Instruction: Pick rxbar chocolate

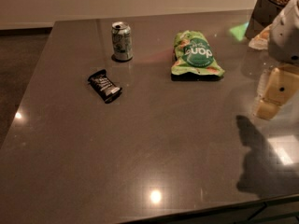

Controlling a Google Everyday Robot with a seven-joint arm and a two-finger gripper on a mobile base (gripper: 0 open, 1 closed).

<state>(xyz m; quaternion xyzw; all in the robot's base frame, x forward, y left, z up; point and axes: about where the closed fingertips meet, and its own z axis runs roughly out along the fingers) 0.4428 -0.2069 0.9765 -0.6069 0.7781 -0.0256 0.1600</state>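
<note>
The rxbar chocolate (104, 86) is a small black wrapper with white lettering, lying flat and skewed on the dark table (154, 143), left of centre. My gripper (274, 93) is at the far right edge of the view, hanging well above the table under the white arm housing (286, 31). It is far to the right of the bar and holds nothing that I can see. Its shadow falls on the table in front of it.
A silver-green drink can (122, 41) stands upright behind the bar. A green chip bag (195, 54) lies flat right of the can. A box and other items (266, 13) sit at the back right corner. The floor lies beyond the table's left edge.
</note>
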